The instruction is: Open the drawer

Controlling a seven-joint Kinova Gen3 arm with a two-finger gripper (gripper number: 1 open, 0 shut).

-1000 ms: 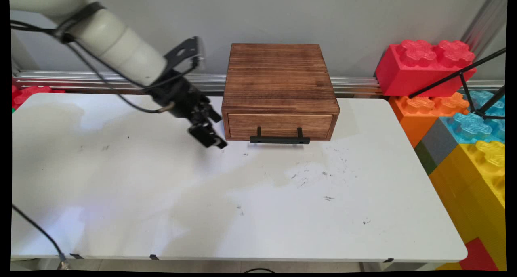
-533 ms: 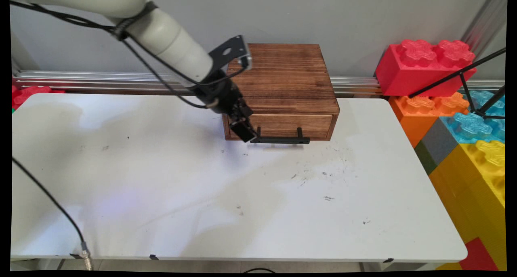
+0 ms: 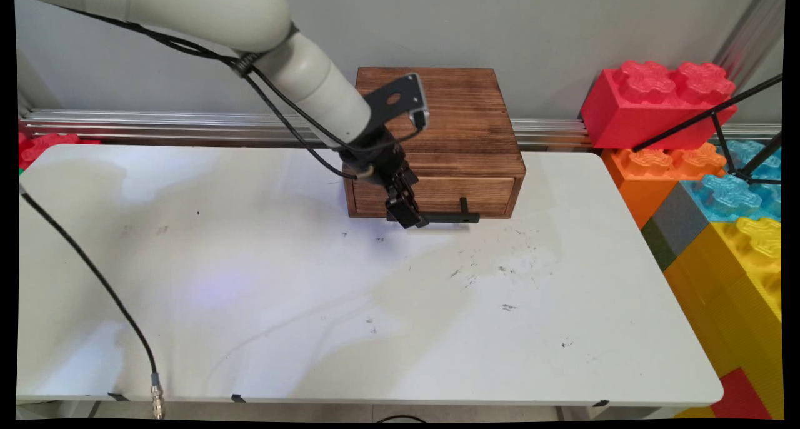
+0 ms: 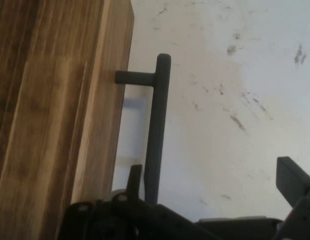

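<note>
I had the tool (image 3: pixel 412 219) at the left end of the black handle (image 3: pixel 447 217) on the wooden drawer box (image 3: pixel 431 122), back of counter (image 3: pixel 312 304). Fingers apart, bar betw them in hand view. Needed bar centred, approx square, w/o scraping drawer front (image 3: pixel 437 194)

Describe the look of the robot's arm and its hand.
The arm is made of smooth, rounded, off-white links. Black cables run along it, strapped on near a joint. A flat black bracket with a round hole sticks out at the wrist. The hand is black, with jointed metal links.
</note>
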